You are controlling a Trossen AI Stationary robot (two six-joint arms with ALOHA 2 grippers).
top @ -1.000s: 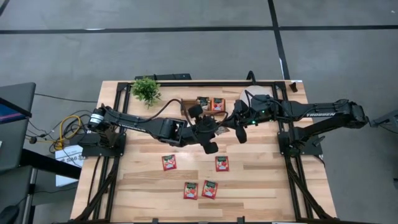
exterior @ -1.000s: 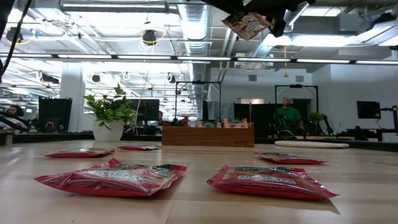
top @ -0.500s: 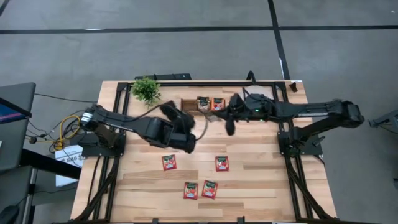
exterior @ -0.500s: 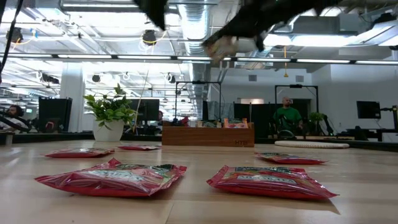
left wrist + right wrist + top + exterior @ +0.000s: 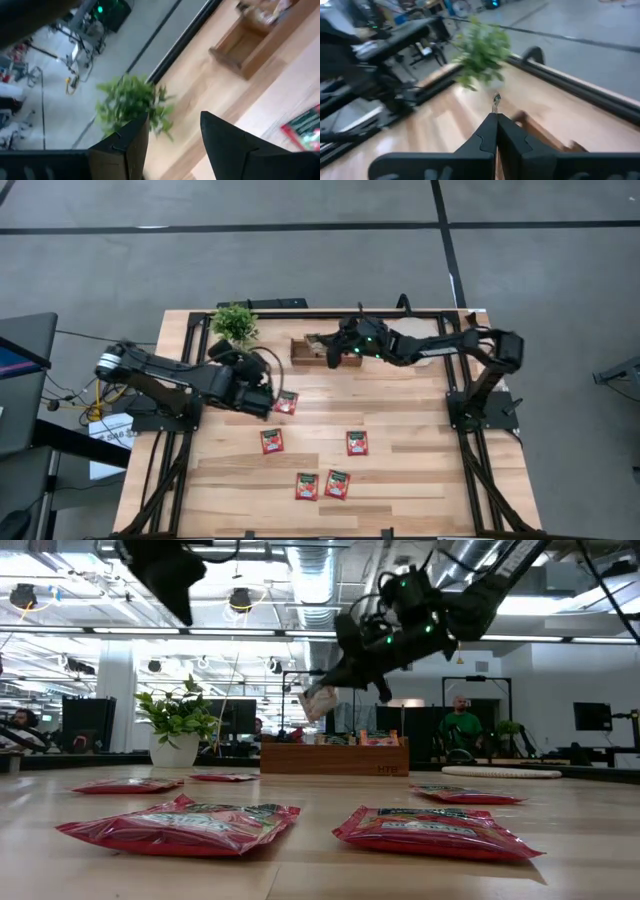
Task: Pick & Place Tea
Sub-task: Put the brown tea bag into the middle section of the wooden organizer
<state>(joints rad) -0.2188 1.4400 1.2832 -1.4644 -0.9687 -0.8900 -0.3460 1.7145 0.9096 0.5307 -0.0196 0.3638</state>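
Note:
My right gripper [image 5: 340, 680] is shut on a pale tea sachet [image 5: 318, 702] and holds it in the air over the left end of the wooden box [image 5: 334, 757] at the table's far side. In the high view the gripper [image 5: 326, 347] covers only the right part of the inside of the box [image 5: 300, 350]. Several red tea sachets lie flat on the table, one [image 5: 287, 402] beside my left gripper and others nearer the front [image 5: 357, 443]. My left gripper [image 5: 172, 131] is open with nothing between its fingers, left of the centre [image 5: 266, 388], facing the plant [image 5: 131, 102]. My right gripper pinches one edge of the pale sachet [image 5: 496, 103] between its two shut fingers [image 5: 487, 131]. The fingers slant down from the table's right side. The sachet sticks out past the fingertips, tilted, lifted clear above the box.
A potted green plant [image 5: 235, 324] stands at the far left, close to the box. A round pale disc [image 5: 432, 348] lies under the right arm at the far right. Two red sachets [image 5: 306, 486] lie together near the front edge.
My two grippers were together above the table's middle and have parted. My left gripper has drawn back toward the table's left edge. My right gripper has carried the pale sachet down and toward the far left, to above the wooden box.

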